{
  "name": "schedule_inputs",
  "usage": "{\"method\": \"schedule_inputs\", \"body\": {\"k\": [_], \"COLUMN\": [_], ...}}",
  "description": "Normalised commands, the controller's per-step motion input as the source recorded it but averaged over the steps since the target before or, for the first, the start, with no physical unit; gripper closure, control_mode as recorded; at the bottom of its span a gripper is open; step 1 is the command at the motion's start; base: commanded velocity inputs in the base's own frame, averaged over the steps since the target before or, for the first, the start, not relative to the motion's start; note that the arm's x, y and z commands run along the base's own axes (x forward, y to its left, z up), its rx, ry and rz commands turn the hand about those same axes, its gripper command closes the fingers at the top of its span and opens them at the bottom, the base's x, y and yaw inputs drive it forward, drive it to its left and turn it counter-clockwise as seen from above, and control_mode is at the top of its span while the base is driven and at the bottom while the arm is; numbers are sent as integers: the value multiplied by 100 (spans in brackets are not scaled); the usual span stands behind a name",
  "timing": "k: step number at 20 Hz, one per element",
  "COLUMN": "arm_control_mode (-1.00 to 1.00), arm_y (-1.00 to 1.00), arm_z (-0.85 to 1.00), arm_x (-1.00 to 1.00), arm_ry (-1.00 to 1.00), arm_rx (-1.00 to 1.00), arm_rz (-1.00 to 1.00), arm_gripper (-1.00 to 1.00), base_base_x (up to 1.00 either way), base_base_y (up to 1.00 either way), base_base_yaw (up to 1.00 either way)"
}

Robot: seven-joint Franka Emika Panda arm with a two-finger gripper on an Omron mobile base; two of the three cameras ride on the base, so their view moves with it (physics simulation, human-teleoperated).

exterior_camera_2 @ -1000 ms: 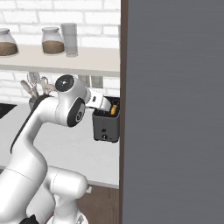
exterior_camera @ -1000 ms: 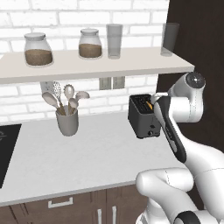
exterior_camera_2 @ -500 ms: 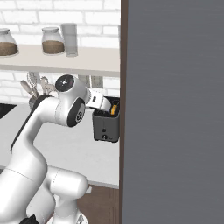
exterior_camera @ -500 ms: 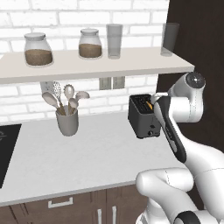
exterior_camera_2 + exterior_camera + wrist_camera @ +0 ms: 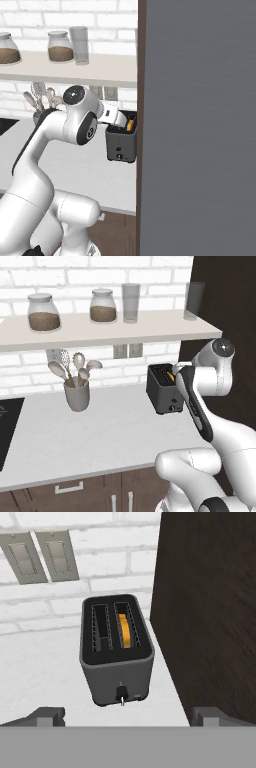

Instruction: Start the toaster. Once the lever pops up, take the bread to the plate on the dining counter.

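Grey desk (image 5: 100, 431) under white brick. Toaster (image 5: 116, 649) sits at desk's right end by the dark panel (image 5: 210, 607), bread (image 5: 125, 631) down in its right slot. Fingers (image 5: 127, 716) spread fully wide above the toaster, gripping nothing. Utensil cup (image 5: 77, 396) toward back left.

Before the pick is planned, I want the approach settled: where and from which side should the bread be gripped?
Grip the bread by its top edge, coming straight down from above. It stands upright on edge in one slot of the toaster, so only that edge is reachable; pads should close across its thin faces.
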Motion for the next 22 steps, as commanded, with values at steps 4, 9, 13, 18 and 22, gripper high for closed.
{"method": "schedule_inputs", "body": {"k": [4, 9, 13, 18, 22], "arm_control_mode": [-100, -100, -100, -100, -100], "arm_y": [0, 0, 0, 0, 0], "arm_z": [0, 0, 0, 0, 0], "arm_x": [0, 0, 0, 0, 0], "arm_ry": [0, 0, 0, 0, 0], "arm_rx": [0, 0, 0, 0, 0], "arm_rz": [0, 0, 0, 0, 0], "arm_gripper": [-100, -100, -100, -100, -100], "base_base_x": [0, 0, 0, 0, 0], "base_base_y": [0, 0, 0, 0, 0], "base_base_yaw": [0, 0, 0, 0, 0]}}
